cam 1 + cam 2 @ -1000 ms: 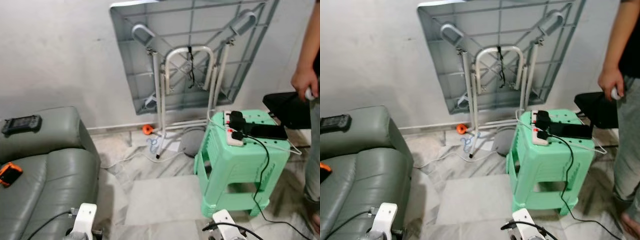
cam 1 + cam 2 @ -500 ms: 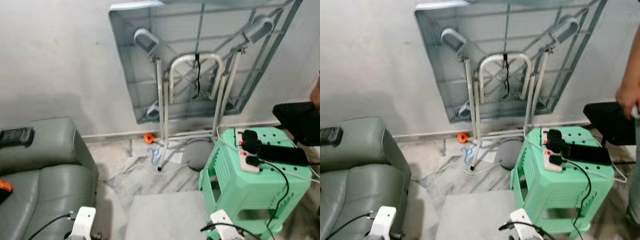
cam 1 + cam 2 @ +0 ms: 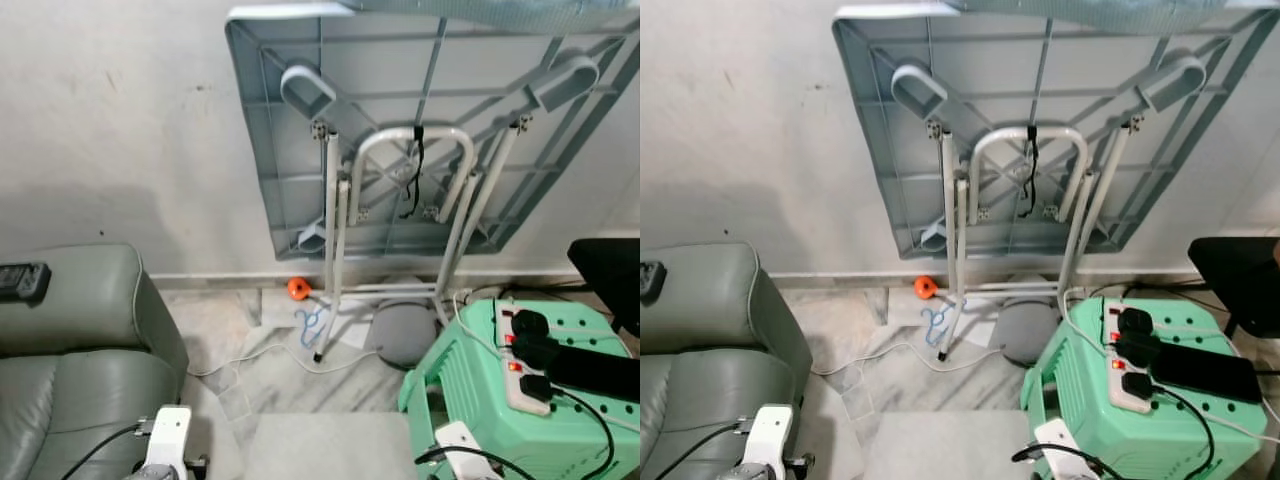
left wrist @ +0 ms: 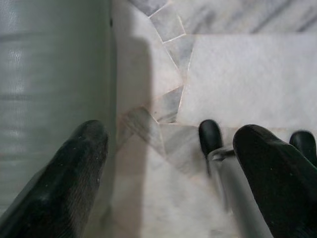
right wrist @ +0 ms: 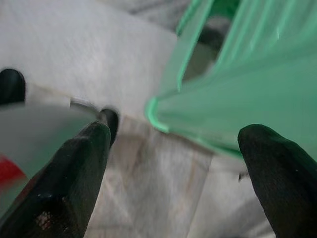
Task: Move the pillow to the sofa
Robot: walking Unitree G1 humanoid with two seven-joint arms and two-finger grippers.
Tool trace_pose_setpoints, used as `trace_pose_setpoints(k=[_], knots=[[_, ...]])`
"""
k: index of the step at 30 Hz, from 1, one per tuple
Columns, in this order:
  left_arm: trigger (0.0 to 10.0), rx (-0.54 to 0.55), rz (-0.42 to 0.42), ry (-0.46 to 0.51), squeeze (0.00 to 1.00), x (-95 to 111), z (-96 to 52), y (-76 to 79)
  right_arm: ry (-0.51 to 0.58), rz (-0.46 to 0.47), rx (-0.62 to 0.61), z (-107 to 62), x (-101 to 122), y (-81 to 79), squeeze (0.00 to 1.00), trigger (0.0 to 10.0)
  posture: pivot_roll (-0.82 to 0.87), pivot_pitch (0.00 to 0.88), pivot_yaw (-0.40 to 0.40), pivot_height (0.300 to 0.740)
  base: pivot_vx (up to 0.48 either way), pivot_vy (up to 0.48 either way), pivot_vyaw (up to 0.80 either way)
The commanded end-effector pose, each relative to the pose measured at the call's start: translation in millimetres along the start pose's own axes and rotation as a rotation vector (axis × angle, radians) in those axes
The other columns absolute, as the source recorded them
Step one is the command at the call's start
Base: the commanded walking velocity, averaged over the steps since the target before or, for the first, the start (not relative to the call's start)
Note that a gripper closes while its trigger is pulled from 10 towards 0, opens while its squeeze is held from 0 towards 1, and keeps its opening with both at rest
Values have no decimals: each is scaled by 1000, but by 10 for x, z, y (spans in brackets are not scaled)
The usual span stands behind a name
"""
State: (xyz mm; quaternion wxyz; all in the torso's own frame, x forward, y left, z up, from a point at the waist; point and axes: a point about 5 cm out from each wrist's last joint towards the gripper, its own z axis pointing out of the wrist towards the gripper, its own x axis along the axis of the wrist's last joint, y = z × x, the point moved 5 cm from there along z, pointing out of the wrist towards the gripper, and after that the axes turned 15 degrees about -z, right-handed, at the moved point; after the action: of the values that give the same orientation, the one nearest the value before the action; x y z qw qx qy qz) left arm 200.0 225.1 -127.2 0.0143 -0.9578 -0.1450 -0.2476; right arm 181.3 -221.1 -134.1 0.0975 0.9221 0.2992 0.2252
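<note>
Left gripper [image 4: 168, 163] beside the sofa [image 3: 70, 340] and right gripper [image 5: 173, 168] beside the green stool [image 5: 247, 74], jaws apart and empty; pillow unlocated; likely light and soft, best pinched at an edge.

The scene is seen from head height, forward and downward, toward a folded table [image 3: 420, 130] leaned against the wall; the sofa [image 3: 70, 350] and green stool [image 3: 1150, 400] are shared by both eye views. The marble floor [image 4: 223, 64] is viewed closely from the left wrist beside the sofa, and the stool's edge from the right wrist.
</note>
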Motion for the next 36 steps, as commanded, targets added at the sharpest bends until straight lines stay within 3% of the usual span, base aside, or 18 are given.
trace_pose_setpoints(k=[1,3,10,17,23,26,27,30,33,34,36], knots=[[10000,4,-66,12,0,34,3,13,-39,42,-23,-22,-127,77,0,10000,-169,0,52,740,0,0,0],[10000,-2,-111,23,0,63,4,24,-38,58,-40,-25,-128,129,0,10000,-168,0,51,740,0,0,0],[10000,-54,-158,91,0,279,3,113,-11,50,-80,-10,21,265,0,10000,-171,0,47,740,0,0,0],[10000,-84,-146,159,0,519,-14,144,6,39,-105,3,125,290,0,10000,-177,0,45,740,0,0,0],[10000,-152,-110,228,0,857,-43,444,32,62,-152,0,208,376,0,10000,-184,0,49,740,0,0,0],[10000,-191,-66,246,0,954,-63,642,45,84,-162,1,238,382,0,10000,-190,0,54,740,0,0,0],[10000,-202,-14,248,0,973,-69,724,50,98,-165,2,253,378,0,10000,-193,0,54,740,0,0,0],[10000,-220,84,252,0,990,-80,801,73,136,-178,5,324,395,0,10000,-195,0,57,740,0,0,0],[10000,-218,91,259,0,1023,-86,820,111,175,-202,1,451,474,0,10000,-199,0,62,740,0,0,0],[10000,-218,97,273,0,1076,-97,836,156,244,-222,-10,603,574,0,10000,-201,0,65,740,0,0,0],[10000,-220,85,285,0,1130,-109,847,209,281,-232,-25,793,658,0,10000,-203,0,67,740,0,0,0]])
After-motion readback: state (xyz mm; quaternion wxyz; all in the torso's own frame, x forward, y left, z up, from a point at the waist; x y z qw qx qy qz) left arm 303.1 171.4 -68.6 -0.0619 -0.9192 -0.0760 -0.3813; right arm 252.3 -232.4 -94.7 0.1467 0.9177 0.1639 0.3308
